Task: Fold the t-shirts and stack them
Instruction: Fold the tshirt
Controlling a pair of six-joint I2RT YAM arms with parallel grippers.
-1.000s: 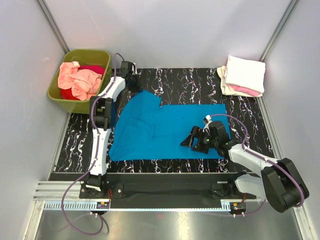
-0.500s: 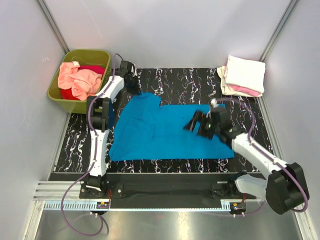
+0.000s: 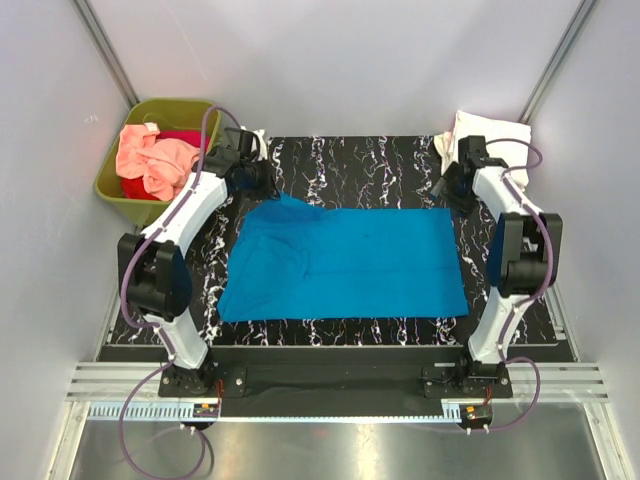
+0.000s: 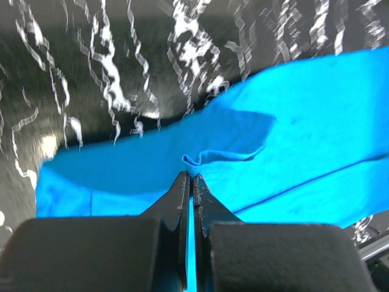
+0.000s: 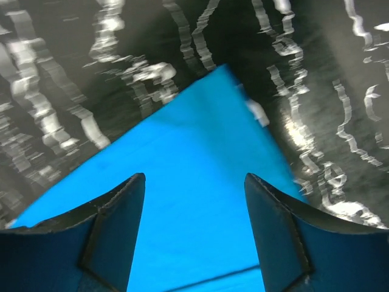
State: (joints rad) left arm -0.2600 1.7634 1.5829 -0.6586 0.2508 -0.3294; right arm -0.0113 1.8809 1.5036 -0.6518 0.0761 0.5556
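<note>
Top external view is showing the bright blue cloth t-shirt [image 3: 345, 262] lying spread across the middle of the black, white-veined marbled table [image 3: 380, 160]. A second ago the right gripper [image 3: 447, 183] was working low over the shirt's near right part. Now it is hovering by the far right corner, just beside the folded cream-white t-shirt [image 3: 495, 145] that is sitting on a pink t-shirt [image 3: 497, 183]. The blue cloth's far edge, notched before, is now running nearly straight. The left arm has swung its elbow outward, while the left gripper [image 3: 262, 180] is staying at the far left corner.

From the left wrist, the left gripper [image 4: 192, 182] is pressing its jaws together on a raised fold of the blue t-shirt [image 4: 292, 128]. From the right wrist, the right gripper [image 5: 194, 182] is holding its jaws spread above the blue t-shirt [image 5: 200, 201]'s corner. Whether they are touching the cloth cannot be told.

Both wrist views are smearing with motion. The pink shirt is showing only as a sliver. A salmon-peach t-shirt [image 3: 150, 160] is covering most of a red t-shirt [image 3: 185, 137] in the olive-green plastic tub [image 3: 108, 185].
</note>
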